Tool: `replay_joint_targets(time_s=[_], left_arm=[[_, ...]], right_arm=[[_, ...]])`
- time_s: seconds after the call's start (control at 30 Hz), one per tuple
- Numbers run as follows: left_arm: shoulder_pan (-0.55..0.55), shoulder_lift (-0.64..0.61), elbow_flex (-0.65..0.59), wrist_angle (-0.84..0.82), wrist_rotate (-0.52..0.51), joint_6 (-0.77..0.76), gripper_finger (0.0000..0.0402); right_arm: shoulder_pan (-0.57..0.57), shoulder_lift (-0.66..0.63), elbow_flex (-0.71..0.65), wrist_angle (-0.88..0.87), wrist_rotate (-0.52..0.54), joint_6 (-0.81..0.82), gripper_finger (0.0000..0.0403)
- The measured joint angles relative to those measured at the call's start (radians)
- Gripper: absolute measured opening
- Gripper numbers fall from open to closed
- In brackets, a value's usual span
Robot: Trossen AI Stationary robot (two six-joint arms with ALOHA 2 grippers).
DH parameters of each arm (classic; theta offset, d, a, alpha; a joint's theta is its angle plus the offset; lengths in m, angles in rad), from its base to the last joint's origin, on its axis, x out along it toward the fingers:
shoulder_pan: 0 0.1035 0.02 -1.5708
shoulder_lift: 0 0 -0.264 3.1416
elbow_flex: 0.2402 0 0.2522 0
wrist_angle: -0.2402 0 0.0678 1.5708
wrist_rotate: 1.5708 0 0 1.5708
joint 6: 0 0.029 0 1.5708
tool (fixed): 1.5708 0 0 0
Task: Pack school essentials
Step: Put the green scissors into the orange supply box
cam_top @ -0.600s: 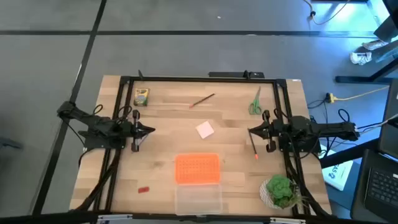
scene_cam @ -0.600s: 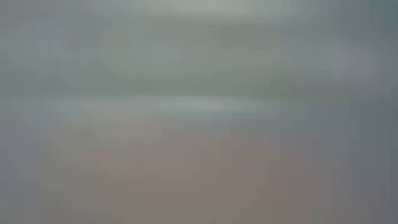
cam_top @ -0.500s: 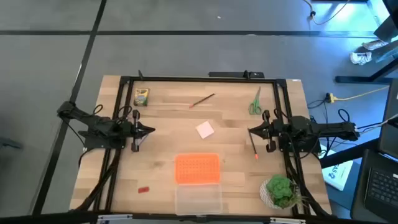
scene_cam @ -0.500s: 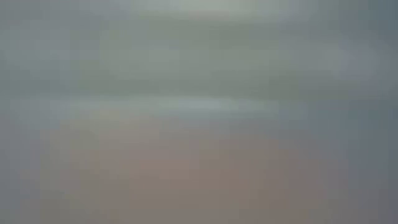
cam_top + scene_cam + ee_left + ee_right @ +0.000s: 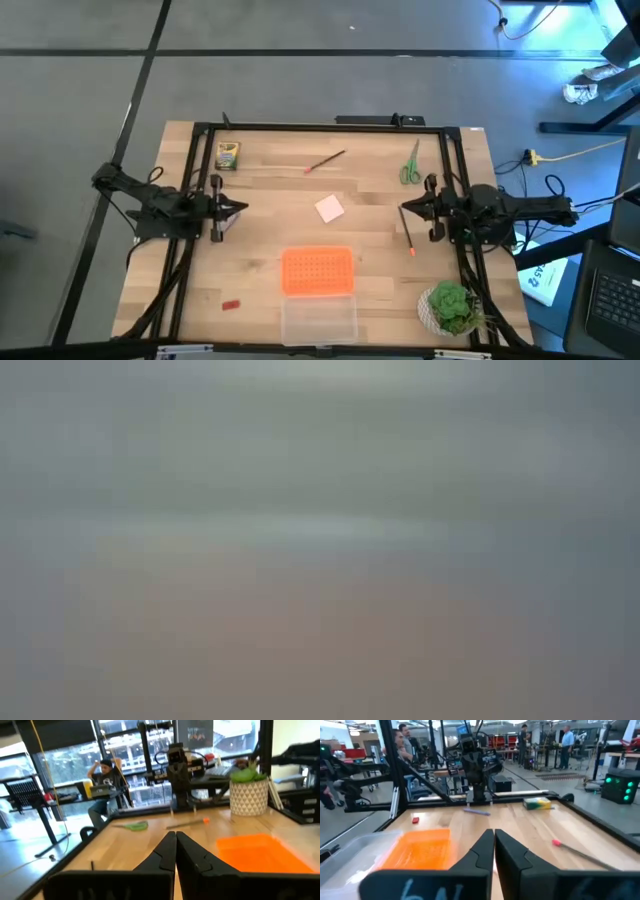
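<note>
Orange lid (image 5: pixel 318 271) apparently lies beside the box; scissors (image 5: pixel 410 165), pad (image 5: pixel 330 208) and crayons (image 5: pixel 227 156) lie unpacked around it, both tools pressed together

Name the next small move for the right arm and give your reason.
Probably open the right end effector and lower it onto the thin dark pencil lying just beside it: its fingers look shut, nothing is packed yet, and the orange perforated lid lies beside the clear plastic box, not on it.
</note>
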Motion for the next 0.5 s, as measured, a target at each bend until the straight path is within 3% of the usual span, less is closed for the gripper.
replay_joint_targets(time_s=[0.2, 0.5], left_arm=[[0.0, 0.0, 0.109, -0.051, -0.05, 0.045, 0.0], [0.0, 0.124, 0.299, -0.111, -0.14, 0.122, 0.0]], right_arm=[[0.0, 0.052, 0.151, -0.163, 0.018, 0.007, 0.0017], [0.0, 0.291, 0.439, -0.436, 0.05, 0.173, 0.0005]])
